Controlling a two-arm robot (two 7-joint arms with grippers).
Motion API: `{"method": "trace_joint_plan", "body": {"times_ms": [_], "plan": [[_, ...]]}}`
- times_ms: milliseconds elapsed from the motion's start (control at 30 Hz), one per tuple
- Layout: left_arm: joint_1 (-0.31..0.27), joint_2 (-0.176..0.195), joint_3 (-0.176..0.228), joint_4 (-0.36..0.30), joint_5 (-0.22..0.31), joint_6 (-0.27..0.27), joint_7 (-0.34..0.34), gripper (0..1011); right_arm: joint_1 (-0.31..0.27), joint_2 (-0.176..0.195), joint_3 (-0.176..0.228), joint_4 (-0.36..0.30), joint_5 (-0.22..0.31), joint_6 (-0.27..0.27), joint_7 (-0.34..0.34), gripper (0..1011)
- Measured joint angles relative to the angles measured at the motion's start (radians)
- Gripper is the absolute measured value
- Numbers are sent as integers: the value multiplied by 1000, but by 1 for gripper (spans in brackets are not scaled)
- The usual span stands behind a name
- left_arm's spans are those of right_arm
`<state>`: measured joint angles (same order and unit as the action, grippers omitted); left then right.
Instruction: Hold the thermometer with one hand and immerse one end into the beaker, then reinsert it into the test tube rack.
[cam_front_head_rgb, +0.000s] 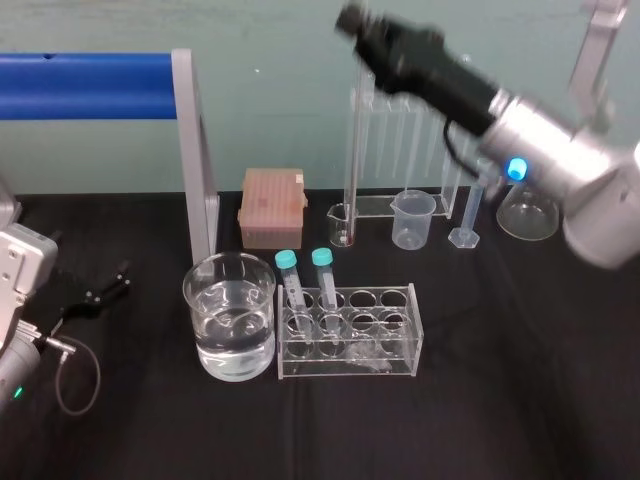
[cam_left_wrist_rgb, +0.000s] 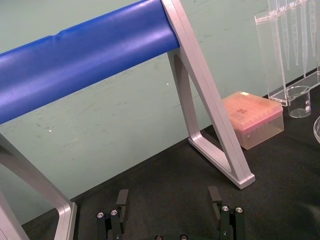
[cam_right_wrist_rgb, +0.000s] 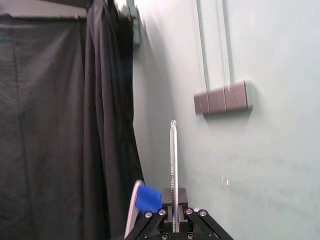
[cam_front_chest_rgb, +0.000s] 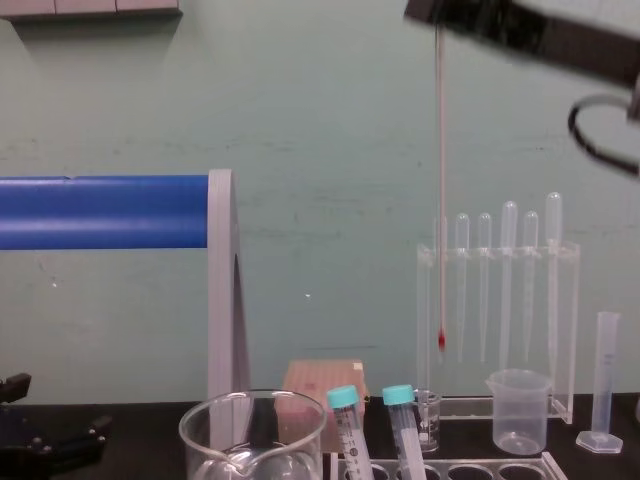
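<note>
My right gripper (cam_right_wrist_rgb: 174, 194) is clamped on the upper part of the thermometer (cam_front_chest_rgb: 439, 190), a thin, red-tipped glass rod. It hangs upright, behind the round water-filled beaker (cam_front_head_rgb: 200, 285) and translucent test tube rack (cam_front_head_rgb: 345, 366). My left gripper (cam_left_wrist_rgb: 170, 202) is parked at the left, fingers spread.

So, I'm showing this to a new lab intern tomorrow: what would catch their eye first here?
The right gripper, high up, is shut on the thermometer, which hangs upright, red tip down, clear of the table. At the front stand the water-filled glass beaker and, on its right, the test tube rack holding two teal-capped tubes. The left gripper rests open at the far left.
</note>
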<state>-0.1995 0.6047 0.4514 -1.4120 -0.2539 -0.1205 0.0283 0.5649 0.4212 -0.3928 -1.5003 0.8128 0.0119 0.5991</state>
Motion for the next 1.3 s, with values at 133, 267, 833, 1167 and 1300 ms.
{"method": "trace_joint_plan", "body": {"times_ms": [133, 267, 833, 1167, 1300], "plan": [[0, 0, 0, 0, 0, 0, 0, 1008, 67, -5, 2, 19, 14, 6, 12, 57], [0, 0, 0, 0, 0, 0, 0, 1008, 135, -30, -24, 60, 26, 1, 44, 58], [0, 0, 0, 0, 0, 0, 0, 1008, 255, -208, -213, 316, 25, -73, 217, 57], [0, 0, 0, 0, 0, 0, 0, 1008, 248, -246, -254, 440, 0, -88, 261, 58], [0, 0, 0, 0, 0, 0, 0, 1008, 225, -241, -270, 463, -25, -90, 271, 58]]}}
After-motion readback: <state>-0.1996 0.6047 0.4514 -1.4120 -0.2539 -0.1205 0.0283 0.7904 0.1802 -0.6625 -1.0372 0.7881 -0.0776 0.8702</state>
